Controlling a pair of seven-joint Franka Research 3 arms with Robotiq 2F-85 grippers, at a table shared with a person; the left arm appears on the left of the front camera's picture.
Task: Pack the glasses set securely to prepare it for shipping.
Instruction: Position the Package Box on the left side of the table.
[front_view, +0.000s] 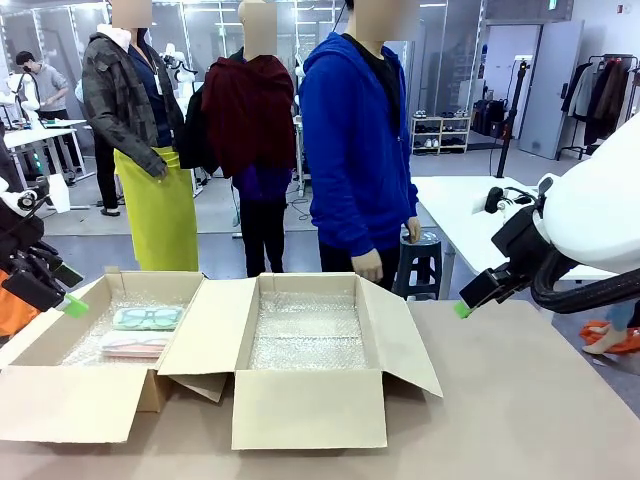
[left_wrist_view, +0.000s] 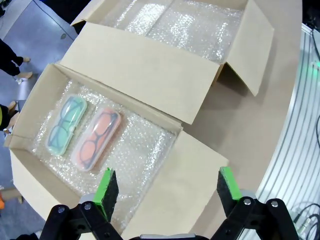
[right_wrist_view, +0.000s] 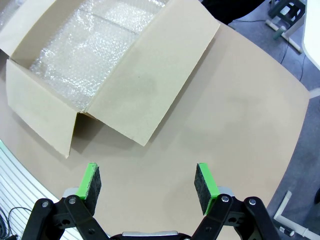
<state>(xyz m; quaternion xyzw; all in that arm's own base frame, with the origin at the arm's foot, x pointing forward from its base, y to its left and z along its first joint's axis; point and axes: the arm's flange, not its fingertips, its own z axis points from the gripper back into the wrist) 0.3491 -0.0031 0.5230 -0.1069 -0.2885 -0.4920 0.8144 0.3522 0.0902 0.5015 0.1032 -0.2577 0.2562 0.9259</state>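
Observation:
The glasses set is two clear cases lying side by side on bubble wrap in the left cardboard box (front_view: 60, 390): a mint-green pair (front_view: 148, 318) (left_wrist_view: 66, 125) and a pink pair (front_view: 134, 346) (left_wrist_view: 96, 139). My left gripper (front_view: 68, 290) (left_wrist_view: 167, 192) hovers open above that box's near left corner, nothing between its green pads. My right gripper (front_view: 462, 309) (right_wrist_view: 148, 184) hangs open over bare table to the right of the second box (front_view: 308, 405) (right_wrist_view: 45, 115), also holding nothing.
The second box is open, lined with bubble wrap (front_view: 305, 330), its flaps spread outward. A person in a blue hoodie (front_view: 358, 150) stands at the far edge behind it, one hand (front_view: 368, 265) near the box. The brown tabletop (front_view: 530, 400) right of the boxes is bare.

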